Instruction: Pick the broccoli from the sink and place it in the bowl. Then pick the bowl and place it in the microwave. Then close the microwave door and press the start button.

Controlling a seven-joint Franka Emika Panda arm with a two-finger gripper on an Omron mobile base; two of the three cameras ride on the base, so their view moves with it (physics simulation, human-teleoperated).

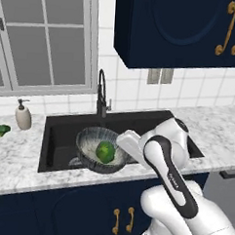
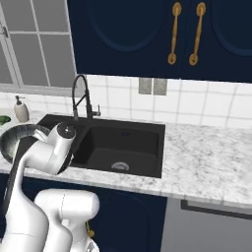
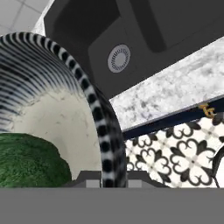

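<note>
The bowl (image 1: 99,149), one only, hangs over the left of the sink (image 1: 55,135), its right rim pinched in the nearly closed gripper (image 3: 107,181). One broccoli (image 1: 105,151) lies inside it. A second floret (image 1: 1,130) rests on the counter (image 1: 19,158), far left.

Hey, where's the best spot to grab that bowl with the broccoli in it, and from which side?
Grip the bowl by its thin rim, one finger inside and one outside, from the arm's side. The gripper is already shut on that near edge in the hand view. The wall is upright there, and the broccoli sits low inside, clear of the rim.
</note>
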